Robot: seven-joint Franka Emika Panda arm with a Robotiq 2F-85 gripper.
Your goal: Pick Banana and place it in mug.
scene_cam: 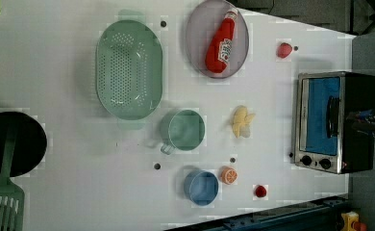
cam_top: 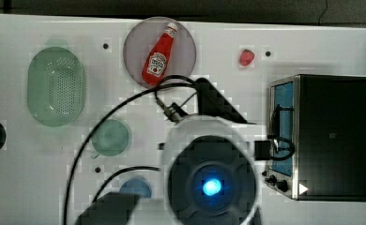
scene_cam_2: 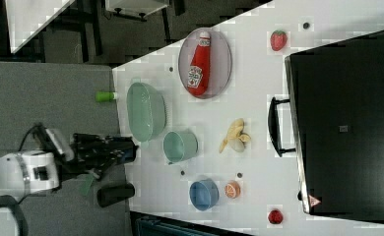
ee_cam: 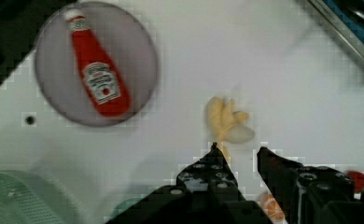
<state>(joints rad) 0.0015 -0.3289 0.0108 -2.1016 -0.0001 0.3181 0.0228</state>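
Banana (scene_cam: 242,121) lying free on white worktop (scene_cam: 56,72), at about three o'clock from mug (scene_cam: 183,130) in the left view, near but not touching. Mug upright and empty. Fingers (ee_cam: 217,161) partly apart with nothing between them, gripper (ee_cam: 238,154) poised above the stem end of the fruit. Step in hand, by judgement: approach, with pick not yet made. Next: descend, straddle the bunch, close, then lift and carry over to the mug's mouth. Around: colander (scene_cam: 128,70) at eleven o'clock from mug, ketchup bottle (scene_cam: 221,42) on plate (scene_cam: 195,29), toaster oven (scene_cam: 332,122) at worktop edge. Beyond: dark floor.
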